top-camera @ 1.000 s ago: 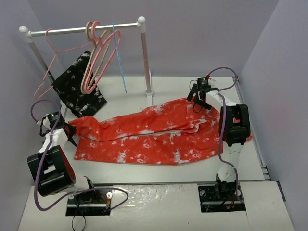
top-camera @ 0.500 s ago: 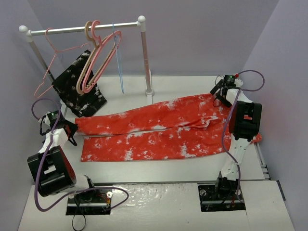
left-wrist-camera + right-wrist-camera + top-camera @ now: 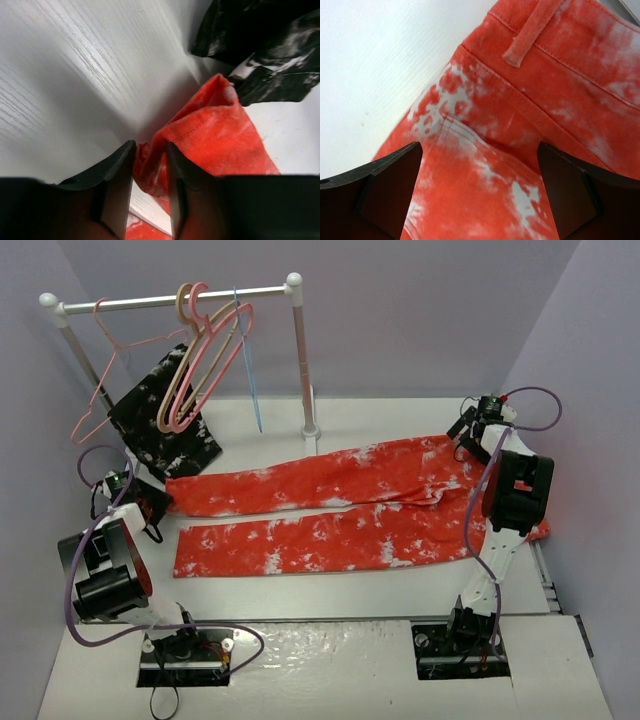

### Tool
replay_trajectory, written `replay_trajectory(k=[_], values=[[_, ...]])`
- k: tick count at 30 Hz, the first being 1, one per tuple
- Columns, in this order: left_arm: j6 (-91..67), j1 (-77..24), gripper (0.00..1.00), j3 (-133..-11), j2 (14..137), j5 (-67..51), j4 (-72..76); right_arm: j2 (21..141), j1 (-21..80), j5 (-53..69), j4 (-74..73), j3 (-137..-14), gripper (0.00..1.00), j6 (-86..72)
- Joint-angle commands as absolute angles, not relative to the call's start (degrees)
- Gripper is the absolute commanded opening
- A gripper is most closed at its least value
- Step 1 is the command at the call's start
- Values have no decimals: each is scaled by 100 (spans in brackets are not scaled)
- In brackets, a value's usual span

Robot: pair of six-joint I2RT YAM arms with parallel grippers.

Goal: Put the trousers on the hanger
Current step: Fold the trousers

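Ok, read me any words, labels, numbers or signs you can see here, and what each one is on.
No text can be read in any view.
trousers: white speckled print only, no label showing.
black garment: white speckles, no lettering.
left arm and right arm: small red marks, too small to tell if they carry text.

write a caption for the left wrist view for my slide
Left end effector straddling the hem of the red trousers on the white table, a black speckled garment just beyond.
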State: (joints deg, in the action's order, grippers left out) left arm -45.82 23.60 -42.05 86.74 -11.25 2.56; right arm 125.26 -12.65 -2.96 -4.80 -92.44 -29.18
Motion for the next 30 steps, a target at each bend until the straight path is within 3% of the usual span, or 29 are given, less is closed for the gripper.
replay_trajectory(k=[1, 3, 5, 9, 15, 19, 23, 30], values=[[-4365, 2378, 66, -4755, 8435, -1272, 564, 11381, -988, -360, -773, -9169, 97, -2539], [-4278, 2322, 76, -4828, 8016, -1217, 231, 10921, -797, -531, -906, -8877, 97, -2580], [-4199, 2199, 80, -4818, 7607, -1067, -287, 10367, -666, -588, -967, -8549, 97, -2687], [-4009, 1770, 81, -4938, 6845, -765, -1967, 9481, -430, -368, -1012, -7529, 97, -3034], [-4431, -204, 77, -4368, 6246, -159, -2461, 8249, -256, -54, -1107, -6277, 97, -3356], [-4889, -881, 71, -3800, 6354, 44, -2244, 7640, -173, 325, -1107, -5598, 97, -3313], [-5334, -1887, 69, -3632, 6877, 1026, -2252, 7202, -87, 475, -1099, -5134, 97, -3460], [-6400, -2339, 69, -3573, 7790, 1578, -2557, 6780, -35, 464, -1185, -4748, 97, -3410]])
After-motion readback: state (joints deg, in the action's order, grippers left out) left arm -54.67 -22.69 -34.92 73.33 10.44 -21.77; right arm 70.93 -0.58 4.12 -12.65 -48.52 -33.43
